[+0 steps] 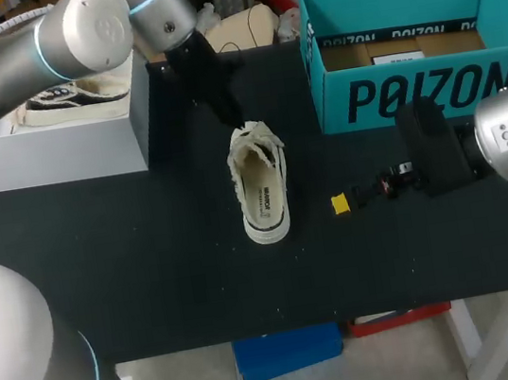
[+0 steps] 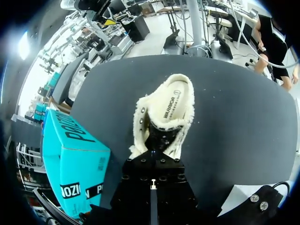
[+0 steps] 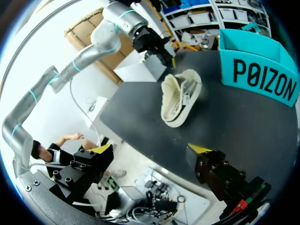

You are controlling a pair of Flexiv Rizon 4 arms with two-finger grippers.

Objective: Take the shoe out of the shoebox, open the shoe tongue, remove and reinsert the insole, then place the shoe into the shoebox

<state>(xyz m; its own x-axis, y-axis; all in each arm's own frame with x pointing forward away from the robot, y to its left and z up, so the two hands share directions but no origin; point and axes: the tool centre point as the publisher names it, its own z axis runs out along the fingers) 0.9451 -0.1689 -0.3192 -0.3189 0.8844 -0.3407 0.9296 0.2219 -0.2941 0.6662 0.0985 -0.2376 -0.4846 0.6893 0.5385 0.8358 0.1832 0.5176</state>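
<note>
Head view, shoe [image 1: 262, 193] upright, heel toward robot, toe away, left gripper [image 1: 236, 122] over toe, grip unclear, right gripper [image 3: 150, 149] wide.

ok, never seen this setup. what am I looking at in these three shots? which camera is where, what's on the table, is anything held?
Two robot arms work at a black table, and each ends in a two-finger gripper. The head view looks down from above and behind the robot. The two round pictures come from a camera on each wrist, looking out along that arm's gripper.

On the table there is a cream shoe in the middle and an open teal shoebox at the far right. At the far left is a white box with a second shoe in it.

The left gripper is at the cream shoe's far end; I can't tell whether it holds it. The right gripper is open, off to the shoe's right, and holds nothing.
</note>
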